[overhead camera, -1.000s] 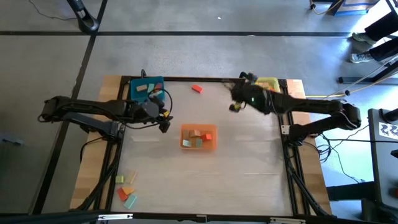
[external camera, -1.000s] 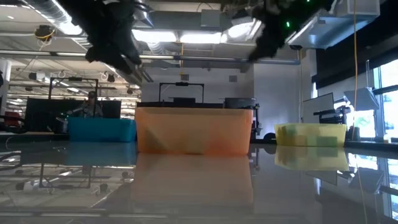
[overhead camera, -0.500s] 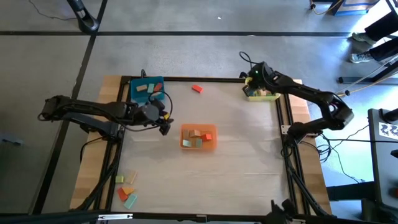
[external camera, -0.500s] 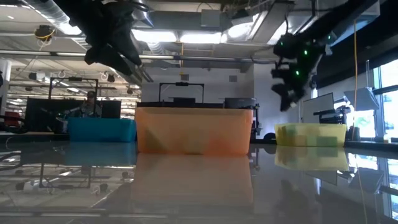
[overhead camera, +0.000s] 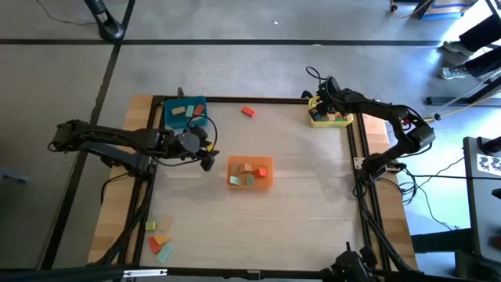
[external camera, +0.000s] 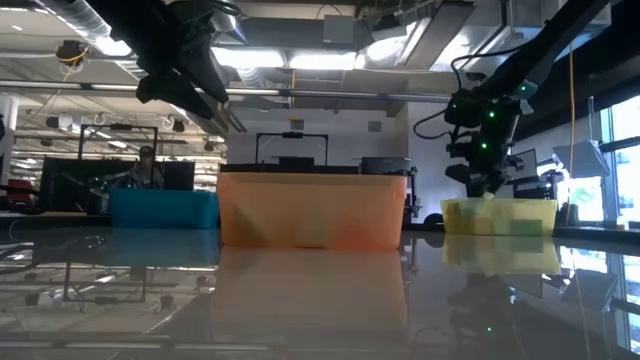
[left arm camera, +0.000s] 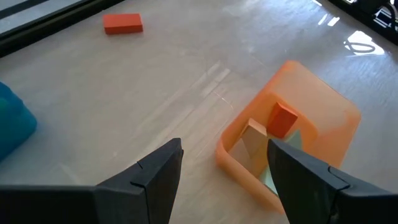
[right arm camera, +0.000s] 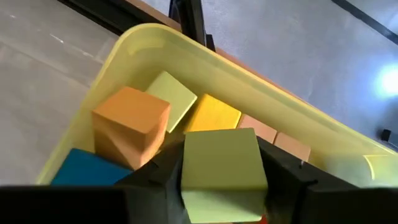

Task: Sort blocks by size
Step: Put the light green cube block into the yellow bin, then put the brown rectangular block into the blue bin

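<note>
My right gripper [overhead camera: 327, 98] hangs over the yellow tray [overhead camera: 313, 119] at the table's far right corner, shut on a light green block [right arm camera: 221, 165]. The tray [right arm camera: 155, 37] holds an orange block [right arm camera: 130, 124], a yellow one [right arm camera: 211, 115], a blue one [right arm camera: 87, 168] and others. My left gripper [overhead camera: 207, 154] is open and empty, above the table just left of the orange tray [overhead camera: 250, 172], which holds several blocks. A red block [overhead camera: 248, 112] lies flat on the table at the far middle. My right gripper pinches the light green block by two opposite sides [right arm camera: 186, 168] between its two fingers [right arm camera: 283, 177]. The fingers come from above, pointing down into the yellow tray. The block sits level in the hold, over the blocks in the tray; whether it touches them I cannot tell.
A blue tray [overhead camera: 185, 111] with blocks stands at the far left. Several loose blocks [overhead camera: 159, 239] lie at the near left corner. In the low view the blue [external camera: 163, 208], orange [external camera: 312, 210] and yellow [external camera: 500, 215] trays stand in a row.
My right gripper has swung from over the far middle of the table toward the far right corner and has come down over the yellow tray. My left gripper has kept still.
</note>
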Robot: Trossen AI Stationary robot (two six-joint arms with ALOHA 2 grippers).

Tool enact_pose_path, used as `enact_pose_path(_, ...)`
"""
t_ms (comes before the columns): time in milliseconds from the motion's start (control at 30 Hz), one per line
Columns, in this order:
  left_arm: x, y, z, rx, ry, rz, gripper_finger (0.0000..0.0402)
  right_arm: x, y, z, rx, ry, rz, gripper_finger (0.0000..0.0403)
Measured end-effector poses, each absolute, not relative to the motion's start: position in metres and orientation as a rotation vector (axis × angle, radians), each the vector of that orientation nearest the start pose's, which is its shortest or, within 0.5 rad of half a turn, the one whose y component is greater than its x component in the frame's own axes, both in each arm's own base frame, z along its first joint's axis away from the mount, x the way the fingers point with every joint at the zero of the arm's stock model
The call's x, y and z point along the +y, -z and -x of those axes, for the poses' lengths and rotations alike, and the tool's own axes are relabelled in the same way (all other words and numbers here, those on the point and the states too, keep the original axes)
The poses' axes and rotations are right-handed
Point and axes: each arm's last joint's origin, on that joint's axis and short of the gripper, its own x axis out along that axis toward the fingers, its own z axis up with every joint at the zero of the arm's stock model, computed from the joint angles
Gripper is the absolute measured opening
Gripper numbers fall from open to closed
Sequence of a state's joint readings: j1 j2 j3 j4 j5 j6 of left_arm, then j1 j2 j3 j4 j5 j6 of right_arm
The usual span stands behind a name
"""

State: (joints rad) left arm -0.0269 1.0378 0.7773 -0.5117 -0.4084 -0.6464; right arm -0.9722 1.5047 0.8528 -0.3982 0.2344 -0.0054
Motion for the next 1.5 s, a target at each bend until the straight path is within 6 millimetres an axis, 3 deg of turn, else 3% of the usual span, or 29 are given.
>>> enact_pose_path(300,0.006,-0.26,-0.206,0.61,-0.589,0.439,0.0223,-0.236,-0.184,-0.153,1.053,1.073,-0.362,0.0258)
enact_pose_path(467,0.006,-0.26,-0.206,0.613,-0.578,0.414,0.0223,-0.224,-0.212,-0.162,0.983,1.03,-0.289,0.0282)
enact_pose_path(667,0.003,-0.266,-0.211,0.589,-0.488,0.243,0.0223,-0.178,-0.257,-0.187,0.784,0.831,-0.153,0.028)
enact_pose_path(833,0.005,-0.269,-0.214,0.563,-0.463,0.179,0.0223,-0.133,-0.273,-0.215,0.66,0.538,-0.093,0.0278)
enact_pose_path(1000,0.007,-0.279,-0.22,0.453,-0.439,0.16,0.0223,-0.09,-0.273,-0.246,0.607,0.315,-0.031,0.0278)
enact_pose_path(1133,-0.007,-0.281,-0.222,0.438,-0.328,0.132,0.0223,-0.054,-0.271,-0.269,0.547,0.183,0.029,0.0278)
enact_pose_path(1300,-0.034,-0.268,-0.213,0.584,-0.24,0.181,0.0223,-0.023,-0.261,-0.285,0.539,0.085,0.101,0.0278)
enact_pose_path(1500,-0.066,-0.252,-0.189,0.793,-0.241,0.389,0.0223,-0.008,-0.245,-0.3,0.559,0.025,0.144,0.0278)
